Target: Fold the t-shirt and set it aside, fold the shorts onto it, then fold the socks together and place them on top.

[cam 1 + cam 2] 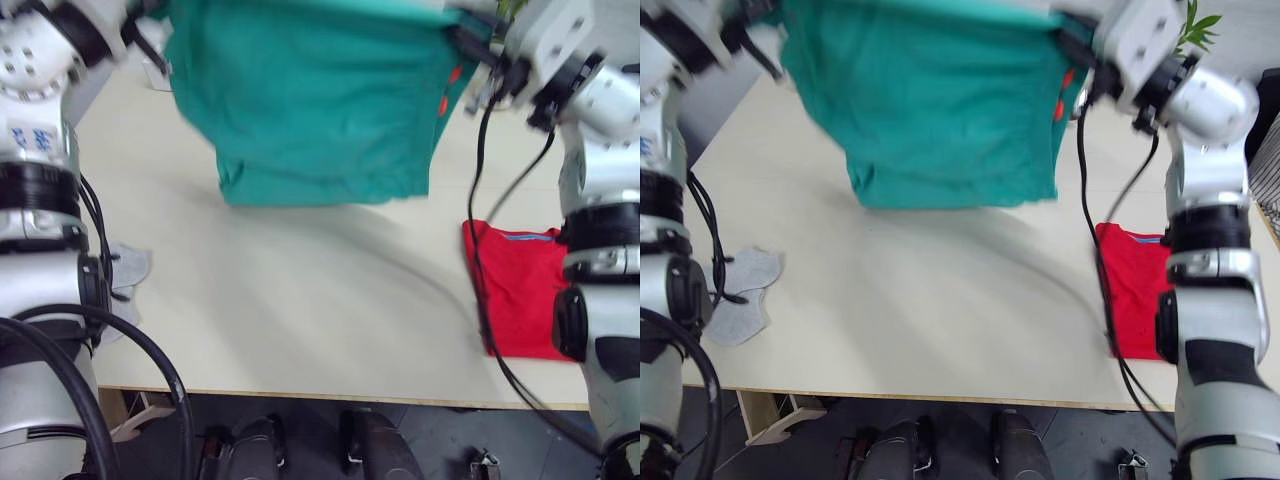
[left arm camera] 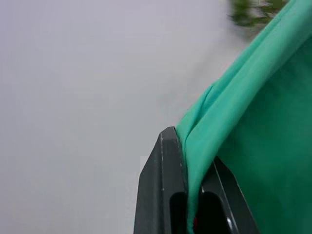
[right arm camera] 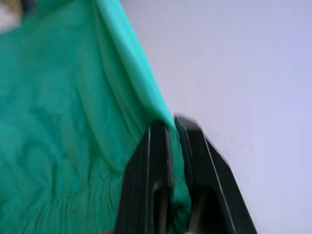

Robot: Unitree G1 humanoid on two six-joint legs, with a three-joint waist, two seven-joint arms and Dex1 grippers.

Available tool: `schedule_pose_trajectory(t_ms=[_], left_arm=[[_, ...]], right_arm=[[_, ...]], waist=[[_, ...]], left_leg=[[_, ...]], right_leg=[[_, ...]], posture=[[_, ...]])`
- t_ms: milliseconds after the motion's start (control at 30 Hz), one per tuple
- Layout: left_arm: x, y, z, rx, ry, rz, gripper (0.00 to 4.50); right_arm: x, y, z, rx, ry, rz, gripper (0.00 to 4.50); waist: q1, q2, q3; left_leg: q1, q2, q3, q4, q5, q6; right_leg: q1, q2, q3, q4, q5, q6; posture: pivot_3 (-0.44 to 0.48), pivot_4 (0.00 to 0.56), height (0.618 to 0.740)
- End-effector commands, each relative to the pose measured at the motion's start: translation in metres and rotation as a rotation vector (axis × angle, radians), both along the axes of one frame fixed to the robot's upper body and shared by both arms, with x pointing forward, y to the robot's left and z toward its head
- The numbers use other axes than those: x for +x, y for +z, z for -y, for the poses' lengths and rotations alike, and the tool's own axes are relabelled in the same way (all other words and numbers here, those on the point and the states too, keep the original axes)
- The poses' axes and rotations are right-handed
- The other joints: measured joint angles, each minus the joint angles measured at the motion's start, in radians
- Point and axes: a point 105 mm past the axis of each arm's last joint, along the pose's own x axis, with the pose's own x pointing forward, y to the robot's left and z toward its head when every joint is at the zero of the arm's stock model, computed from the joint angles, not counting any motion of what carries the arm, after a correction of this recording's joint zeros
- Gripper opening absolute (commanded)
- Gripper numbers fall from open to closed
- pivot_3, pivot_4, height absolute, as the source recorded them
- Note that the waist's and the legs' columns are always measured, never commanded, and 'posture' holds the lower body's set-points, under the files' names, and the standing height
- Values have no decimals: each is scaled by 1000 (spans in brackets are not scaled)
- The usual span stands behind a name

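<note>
The shorts (image 1: 315, 100) hang spread at twelve o'clock above the table (image 1: 300, 310), long axis crosswise, hem pointing left. The left gripper (image 2: 192, 195) and right gripper (image 3: 170, 170) each pinch a top corner. Shorts step underway; next, probably, laying them flat. The t-shirt (image 1: 520, 290) sits folded at three o'clock, socks (image 1: 740, 295) at nine.

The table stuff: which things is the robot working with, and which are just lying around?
For the job:
shorts, held up by both grippers
t-shirt, folded on the right
socks, at the left edge

Just there:
plant
table
</note>
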Motion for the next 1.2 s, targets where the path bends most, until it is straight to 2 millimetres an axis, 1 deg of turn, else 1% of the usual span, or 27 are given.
schedule_pose_trajectory(t_ms=[33, 100, 133, 167, 233, 300, 333, 367, 400, 433, 467, 500, 533, 567, 600, 633, 667, 733, 800, 833, 867, 900, 967, 1067, 1100, 1133, 1200], left_arm=[[-29, 34, -39, -64, 95, 208, 23], [-38, 36, -34, -12, 52, 235, 23], [-46, 35, -28, 54, 18, 269, 23], [-48, 20, -23, 133, -33, 217, 23], [-52, 0, -17, 224, -107, 155, 23], [-51, -33, -21, 226, -173, -13, 23], [-52, -66, -25, 217, -222, -168, 23], [-59, -93, -24, 226, -271, -290, 23], [-66, -109, -21, 232, -305, -365, 23], [-72, -131, -23, 262, -295, -456, 23], [-78, -149, -23, 270, -295, -543, 23], [-88, -182, -26, 303, -290, -697, 23], [-102, -212, -26, 300, -312, -868, 23], [-116, -236, -26, 315, -333, -990, 23], [-126, -249, -25, 324, -345, -1061, 23], [-139, -264, -23, 353, -352, -1168, 23], [-149, -273, -20, 380, -360, -1232, 23], [-164, -285, -14, 371, -388, -1339, 23], [-176, -292, -8, 343, -425, -1421, 23], [-185, -296, -5, 324, -451, -1496, 23], [-193, -298, -3, 316, -476, -1549, 23], [-200, -299, -1, 288, -496, -1619, 23], [-208, -297, 0, 252, -513, -1689, 23], [-218, -292, 7, 224, -572, -1762, 23], [-217, -290, 6, 222, -565, -1763, 23], [-207, -284, 3, 236, -534, -1704, 23], [-183, -265, 2, 234, -506, -1557, 23]], right_arm=[[-6, 16, 28, 72, -81, 122, 0], [-5, 10, 24, 45, -67, 133, 0], [-5, 4, 22, 36, -53, 124, 0], [-3, -10, 19, 10, -35, 100, 0], [-2, -28, 16, -29, -14, 69, 0], [0, -56, 14, -64, 26, -13, 0], [1, -85, 12, -92, 75, -114, 0], [-2, -108, 11, -112, 117, -185, 0], [-5, -121, 10, -122, 145, -228, 0], [-9, -144, 11, -138, 177, -320, 0], [-13, -160, 11, -147, 206, -383, 0], [-24, -192, 12, -208, 245, -494, 0], [-37, -219, 13, -257, 284, -578, 0], [-47, -238, 16, -277, 303, -638, 0], [-54, -248, 17, -284, 313, -673, 0], [-61, -256, 20, -284, 320, -702, 0], [-68, -262, 23, -288, 325, -730, 0], [-79, -274, 29, -302, 332, -786, 0], [-89, -284, 36, -320, 331, -844, 0], [-94, -290, 41, -330, 324, -877, 0], [-99, -294, 44, -329, 318, -909, 0], [-106, -300, 49, -348, 314, -941, 0], [-115, -306, 53, -365, 311, -980, 0], [-126, -307, 58, -302, 307, -1049, 0], [-127, -305, 59, -275, 303, -1054, 0], [-127, -301, 60, -227, 302, -1068, 0], [-124, -288, 60, -86, 300, -1111, 0]], waist=[[-5, 0, 0], [-10, 0, 0], [-12, -1, 1], [-15, -1, 1], [-19, -1, 1], [-18, 0, 2], [-18, 0, 2], [-21, 0, 2], [-28, 0, 2], [-28, 0, 3], [-28, -1, 4], [-28, -2, 4], [-27, -2, 4], [-26, -2, 4], [-24, -2, 4], [-20, -2, 5], [-15, -2, 5], [-10, -2, 5], [-8, -2, 5], [-8, -2, 4], [-9, -3, 4], [-9, -3, 4], [-8, -3, 4], [-9, -3, 4], [-9, -3, 4], [-11, -3, 4], [-9, -3, 4]], left_leg=[[0, 1, 2, 0, -2, 1], [0, 2, 5, 0, -6, 1], [0, 2, 6, 0, -6, 1], [0, 1, 8, 0, -6, 1], [3, 1, 10, 2, -7, 2], [4, 1, 11, 8, -7, 3], [4, 2, 11, 9, -7, 3], [4, 2, 10, 13, -7, 3], [6, 7, 9, 14, -7, 3], [7, 10, 7, 16, -7, 3], [6, 12, 6, 21, -7, 3], [4, 13, 5, 22, -5, 2], [4, 13, 3, 22, -4, 1], [7, 13, 3, 22, -4, 1], [9, 13, 4, 20, -3, 1], [11, 13, 4, 19, -3, 0], [14, 12, 4, 18, -3, 0], [18, 12, 4, 18, -4, -1], [22, 13, 2, 18, -5, 0], [24, 13, 1, 17, -9, 3], [26, 13, 0, 17, -11, 3], [27, 14, 0, 17, -11, 3], [26, 15, 0, 16, -13, 1], [25, 16, 0, 17, -12, -2], [25, 16, 0, 16, -12, -2], [25, 16, -1, 17, -13, -2], [26, 16, -1, 17, -13, -1]], right_leg=[[0, 0, -2, -1, 0, 0], [-1, 0, -4, -3, 0, 0], [-1, 1, -5, -3, -1, 0], [-1, 1, -5, -4, -1, 0], [0, 2, -3, -3, 0, 1], [2, 2, -2, 1, -1, 2], [2, 2, -1, 4, -1, 2], [2, 3, -1, 9, -2, 3], [4, 2, 2, 10, -2, 3], [7, 1, 4, 12, -2, 3], [6, 2, 8, 12, -2, 2], [5, 3, 9, 13, -2, 2], [5, 3, 9, 13, -1, 1], [7, 3, 10, 15, -2, 0], [8, 3, 11, 14, -2, 0], [9, 2, 11, 15, -2, -1], [11, 2, 11, 15, -3, -2], [14, 2, 11, 15, -3, -3], [19, 2, 9, 12, -2, -5], [22, 2, 8, 10, -3, -5], [25, 1, 7, 9, -3, -6], [25, 1, 6, 9, -4, -7], [25, 2, 4, 9, -5, -9], [24, 3, 4, 9, -6, -10], [24, 4, 4, 9, -7, -10], [24, 4, 3, 9, -7, -11], [24, 4, 3, 10, -7, -11]], posture=[[0, 150, 740], [0, 150, 740], [0, 150, 740], [0, 150, 740], [0, 150, 740], [0, 150, 740], [0, 150, 740], [0, 150, 740], [0, 150, 740], [0, 150, 740], [0, 150, 740], [0, 150, 740], [0, 150, 740], [0, 150, 740], [0, 150, 740], [0, 150, 740], [0, 150, 740], [0, 150, 740], [0, 150, 740], [0, 150, 740], [0, 150, 740], [0, 150, 740], [0, 150, 740], [0, 150, 740], [0, 150, 740], [0, 150, 740], [0, 150, 740]])
